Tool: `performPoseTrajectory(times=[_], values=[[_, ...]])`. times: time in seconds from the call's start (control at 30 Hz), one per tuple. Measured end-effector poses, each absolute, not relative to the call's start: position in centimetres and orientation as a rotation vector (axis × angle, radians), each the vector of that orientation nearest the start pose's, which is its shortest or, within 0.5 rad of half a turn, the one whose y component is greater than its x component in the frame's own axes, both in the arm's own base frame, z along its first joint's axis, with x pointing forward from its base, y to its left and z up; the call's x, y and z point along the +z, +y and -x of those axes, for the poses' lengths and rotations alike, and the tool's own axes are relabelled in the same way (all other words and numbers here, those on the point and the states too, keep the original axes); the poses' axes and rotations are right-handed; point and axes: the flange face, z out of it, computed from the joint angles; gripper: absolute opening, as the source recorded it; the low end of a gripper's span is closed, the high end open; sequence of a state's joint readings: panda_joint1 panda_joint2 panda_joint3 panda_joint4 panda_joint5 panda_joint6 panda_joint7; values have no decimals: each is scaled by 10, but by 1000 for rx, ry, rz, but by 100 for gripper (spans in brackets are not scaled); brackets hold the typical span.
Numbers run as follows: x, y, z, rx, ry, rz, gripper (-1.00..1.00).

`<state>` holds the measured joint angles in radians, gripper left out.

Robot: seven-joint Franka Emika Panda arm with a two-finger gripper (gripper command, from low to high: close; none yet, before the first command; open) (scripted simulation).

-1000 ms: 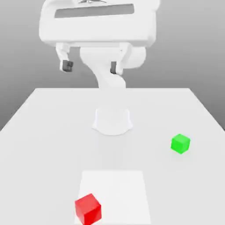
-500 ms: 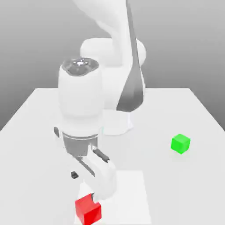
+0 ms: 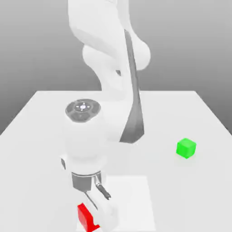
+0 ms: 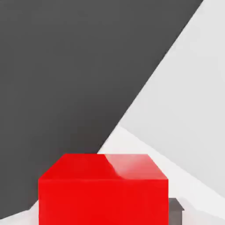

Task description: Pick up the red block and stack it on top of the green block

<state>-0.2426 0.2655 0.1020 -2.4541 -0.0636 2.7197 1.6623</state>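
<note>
Red block (image 3: 85,219): at the pale square (image 3: 133,204), by its near corner on the exterior view's left, low under the gripper (image 4: 103,211). Green block (image 3: 186,148): alone on the bench (image 3: 41,149), well apart, toward the bench edge on the exterior view's right.

Fingers: closed in as far as the red block allows, with it between them; one dark fingertip (image 4: 176,214) shows right beside a side face in the hand view. Whether the block bears any weight on the square, cannot tell.

Step in hand, as judged: the grasp, with the lift next. Stacking not done; the green block's top is free.

Handling (estimate): plain cube, glossy, flat-sided. Probably light and stiff; should not give under the pads or break at moderate force. Flat faces ought to grip fairly well, low slip risk if the pads lie flat. Best hold: two opposite upright faces, around mid-height, centred, leaving the underside free for setting down. A hold near an edge might let it pivot.

Next: raise straight up, clear the green block's top, carry across level, align faces, lower gently. Main risk: tilt or off-centre release. The red block looks slightly the larger, so centring matters.
</note>
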Motion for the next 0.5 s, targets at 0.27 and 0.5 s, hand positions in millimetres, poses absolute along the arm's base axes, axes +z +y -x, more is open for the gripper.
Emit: performPoseTrajectory(times=[0.27, 0.5], values=[[261, 111, -432, 73, 2102, 2257, -100], [281, 211, -339, 109, 1892, 2434, -100]])
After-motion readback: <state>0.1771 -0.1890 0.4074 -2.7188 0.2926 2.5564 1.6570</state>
